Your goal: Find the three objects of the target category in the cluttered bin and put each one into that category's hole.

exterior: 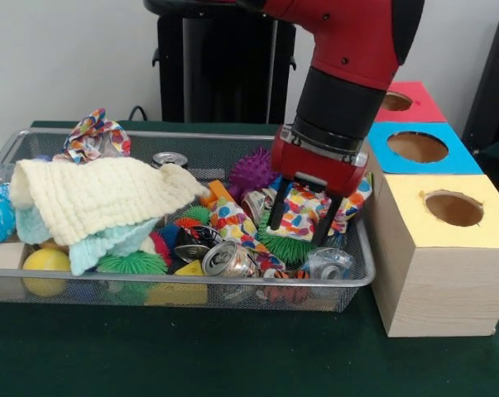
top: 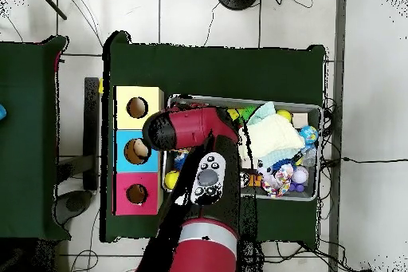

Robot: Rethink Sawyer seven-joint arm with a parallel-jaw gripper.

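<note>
The silver wire-mesh basket (exterior: 191, 282) holds a heap of cloths, spiky balls, crushed cans and balls. My gripper (exterior: 303, 222) hangs low over its right part. Its two black fingers (exterior: 278, 211) stand apart on either side of a multi-coloured dotted cloth (exterior: 303, 207), which bulges between them. A green spiky ball (exterior: 286, 246) lies just below. Three wooden boxes with round holes stand to the right: yellow top (exterior: 452, 207), blue top (exterior: 419, 147), red top (exterior: 402, 101). In the overhead view the arm (top: 191, 129) covers the gripper and the basket's (top: 299, 105) left part.
A cream knitted cloth (exterior: 100, 194) over a pale teal one covers the basket's left half. A second dotted cloth (exterior: 96, 136) lies at the back left, a purple spiky ball (exterior: 251, 169) behind the gripper, crushed cans (exterior: 228, 258) in front, and a yellow ball (exterior: 46, 260) at the front left.
</note>
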